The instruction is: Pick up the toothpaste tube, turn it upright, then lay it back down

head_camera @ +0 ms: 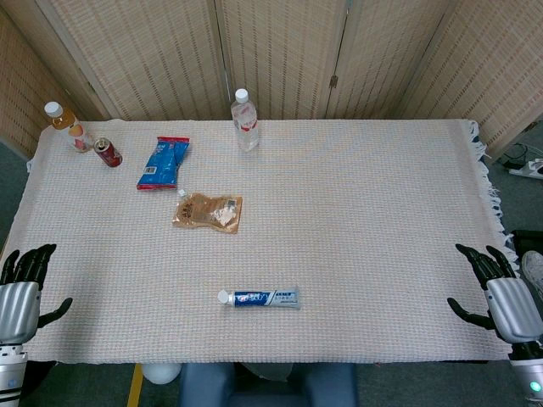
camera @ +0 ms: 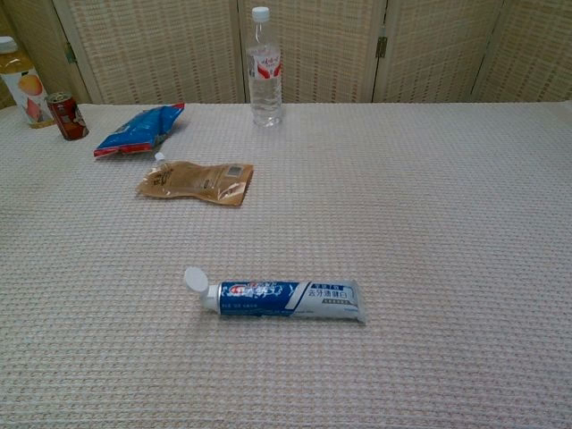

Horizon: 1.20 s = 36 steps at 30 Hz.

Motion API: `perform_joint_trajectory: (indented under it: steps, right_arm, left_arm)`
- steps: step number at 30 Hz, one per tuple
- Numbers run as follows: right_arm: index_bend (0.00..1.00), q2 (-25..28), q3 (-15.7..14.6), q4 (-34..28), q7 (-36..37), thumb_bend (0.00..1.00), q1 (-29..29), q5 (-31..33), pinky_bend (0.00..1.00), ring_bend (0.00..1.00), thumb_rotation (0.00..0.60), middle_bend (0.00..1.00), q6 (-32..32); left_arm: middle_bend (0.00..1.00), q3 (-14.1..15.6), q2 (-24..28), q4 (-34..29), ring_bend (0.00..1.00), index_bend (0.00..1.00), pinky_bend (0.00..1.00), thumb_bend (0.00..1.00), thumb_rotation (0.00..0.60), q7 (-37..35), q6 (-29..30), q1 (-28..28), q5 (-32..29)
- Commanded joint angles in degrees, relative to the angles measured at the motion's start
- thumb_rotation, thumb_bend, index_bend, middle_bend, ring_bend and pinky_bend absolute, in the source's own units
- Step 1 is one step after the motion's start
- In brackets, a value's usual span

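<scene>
The tabletop [head_camera: 356, 220] in front of me is covered edge to edge by a pale woven cloth, with folding screens behind it. Both hands sit at the near corners, well apart from everything: my left hand [head_camera: 20, 292] at the left edge with its dark fingers spread and nothing in them, my right hand [head_camera: 501, 292] at the right edge, likewise spread and empty. Neither shows in the chest view.

Along the far side stands a clear water bottle [head_camera: 244, 119], and at the far left an orange drink bottle [head_camera: 68, 125] beside a red can [head_camera: 108, 153]. Nearer in lie a blue snack bag [head_camera: 163, 163] and a brown pouch [head_camera: 208, 211], just beside one another.

The tube [camera: 284, 298] is what I'm after. It lies flat and alone near the front edge, roughly central, white cap [camera: 195, 281] pointing to my left and the flat crimped tail to my right.

I judge it light, soft in the body and a bit slick, so a hard squeeze mid-body would dent it or let it squirm. I'd take it across the firmer shoulder near the cap, then pivot it to stand on the cap. Nothing has been picked up yet.
</scene>
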Motion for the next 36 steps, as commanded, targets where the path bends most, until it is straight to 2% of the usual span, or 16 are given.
perform_joint_trajectory:
  steps: [1,9,14,18,22,28,36]
  right_arm:
    - [0.12,-0.45,0.14,0.33,0.39,0.32,0.22,-0.56,0.07,0.19,0.600,0.17,0.33]
    - [0.12,-0.72,-0.44,0.05,0.22,0.32,0.26,-2.19,0.07,0.18,0.600,0.17,0.89]
    - [0.12,-1.25,-1.65,-1.42,-1.18,0.32,2.09,-6.53,0.07,0.19,0.600,0.17,-0.72]
    - [0.12,-2.05,-2.31,-3.53,-4.40,0.32,5.22,-9.22,0.07,0.19,0.600,0.17,-5.27]
    - [0.12,-3.83,-2.36,-6.34,-7.58,0.32,9.83,-10.53,0.07,0.18,0.600,0.17,-12.52]
    - [0.12,-11.41,0.08,-8.33,-16.25,0.32,18.28,-7.33,0.07,0.17,0.600,0.15,-26.46]
    - [0.11,-25.26,5.41,-2.20,-24.15,0.32,25.32,1.89,0.07,0.14,0.600,0.13,-34.44]
  left_arm:
    - [0.13,0.20,0.05,-0.18,0.12,0.11,0.00,0.25,0.600,0.04,-0.33,0.00,0.20]
    - [0.13,0.20,-0.28,0.27,0.12,0.11,0.00,0.25,0.600,-0.44,0.40,0.39,1.14]
    - [0.13,0.31,-0.26,0.39,0.12,0.11,0.00,0.25,0.600,-1.21,0.68,0.70,1.61]
    - [0.13,0.38,-0.07,0.22,0.12,0.11,0.00,0.25,0.600,-1.60,1.10,1.01,1.99]
    - [0.13,0.46,0.17,-0.08,0.12,0.11,0.00,0.25,0.600,-1.66,1.15,1.19,2.20]
    - [0.13,0.63,0.71,-0.75,0.12,0.11,0.00,0.25,0.600,-1.22,1.53,1.39,3.11]
    - [0.13,0.65,1.59,-1.92,0.12,0.11,0.00,0.25,0.600,-0.80,1.65,1.70,3.29]
